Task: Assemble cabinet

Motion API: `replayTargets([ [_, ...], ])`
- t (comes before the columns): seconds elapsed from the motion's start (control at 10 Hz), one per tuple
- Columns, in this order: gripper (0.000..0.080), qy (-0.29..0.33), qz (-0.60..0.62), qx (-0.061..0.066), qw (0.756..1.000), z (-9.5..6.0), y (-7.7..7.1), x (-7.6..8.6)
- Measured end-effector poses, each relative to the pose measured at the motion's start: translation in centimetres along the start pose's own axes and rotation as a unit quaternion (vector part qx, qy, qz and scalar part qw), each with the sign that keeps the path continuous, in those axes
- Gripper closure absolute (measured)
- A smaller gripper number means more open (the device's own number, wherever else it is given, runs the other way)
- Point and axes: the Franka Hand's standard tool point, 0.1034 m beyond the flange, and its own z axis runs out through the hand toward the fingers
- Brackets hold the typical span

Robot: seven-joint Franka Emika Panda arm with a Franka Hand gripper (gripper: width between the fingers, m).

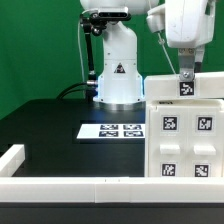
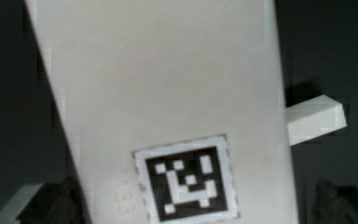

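Cabinet [image 1: 184, 138] — tagged top edge directly beneath the gripper [image 1: 185, 76].

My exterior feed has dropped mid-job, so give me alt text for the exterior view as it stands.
The gripper hangs just above the top edge of the white cabinet, which stands on the black table at the exterior view's right, its tagged face toward the camera. The marker board lies flat beside it, with white rails along the table's near edge and the arm's base behind.

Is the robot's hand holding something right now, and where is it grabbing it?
It cannot be told. The hand is right at the top edge of the cabinet, but neither view shows its fingers squeezing it.
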Motion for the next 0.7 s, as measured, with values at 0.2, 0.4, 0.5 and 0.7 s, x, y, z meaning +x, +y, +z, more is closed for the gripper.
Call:
replayTargets([
  [0.2, 0.0151, -0.003, 0.002, 0.003, 1.0, 0.79, 0.29, -0.05],
  [0.4, 0.0151, -0.004, 0.018, 0.003, 1.0, 0.86, 0.44, -0.4],
  [0.5, 0.0247, -0.004, 0.018, 0.003, 1.0, 0.86, 0.45, -0.43],
  [0.7, 0.0246, -0.004, 0.097, 0.003, 0.995, 0.87, 0.44, -0.42],
])
